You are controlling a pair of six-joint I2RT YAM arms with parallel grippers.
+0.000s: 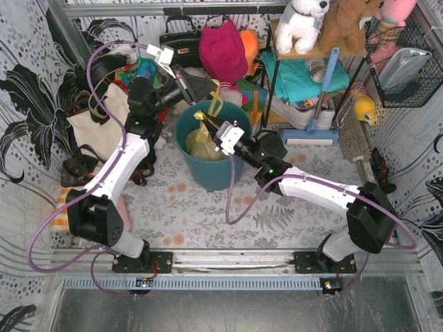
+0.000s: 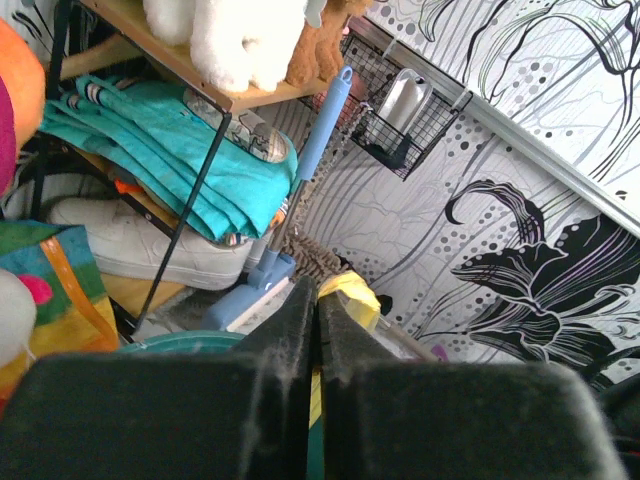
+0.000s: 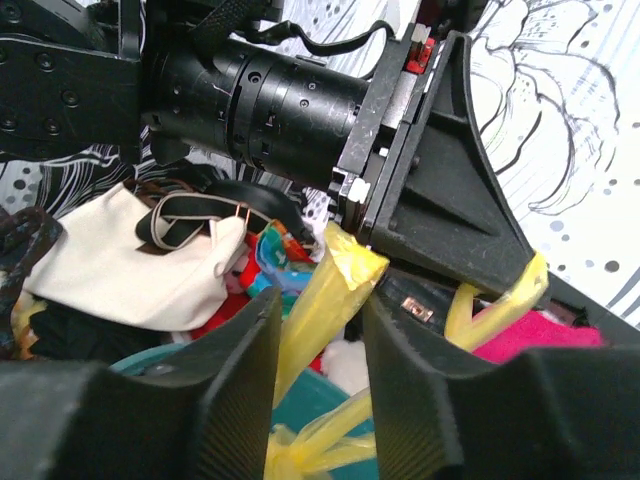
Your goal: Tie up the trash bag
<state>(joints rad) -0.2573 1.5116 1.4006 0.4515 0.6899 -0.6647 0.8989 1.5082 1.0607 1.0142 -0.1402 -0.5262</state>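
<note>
The trash bag (image 1: 201, 144), thin yellow plastic, sits inside the teal bin (image 1: 208, 173). Two twisted yellow strips rise from its gathered top. My left gripper (image 1: 211, 88) hangs over the bin's far rim. In the left wrist view its jaws (image 2: 320, 300) stand almost together, with one yellow strip (image 2: 352, 290) pinched in the slit and poking out past the tips. My right gripper (image 1: 206, 122) is over the bag. Its jaws (image 3: 320, 305) are almost closed around the other strip (image 3: 325, 300), which leans on the left finger (image 3: 235, 380). Below, the strips meet in a bunch (image 3: 285, 445).
A cream tote bag (image 1: 97, 128) stands left of the bin. Behind it are a magenta bag (image 1: 221, 52) and a black handbag (image 1: 181, 45). A shelf with teal cloth (image 1: 304, 76) and plush toys (image 1: 301, 24), a blue-handled brush (image 1: 322, 90) and a wire basket (image 1: 408, 69) are at the right.
</note>
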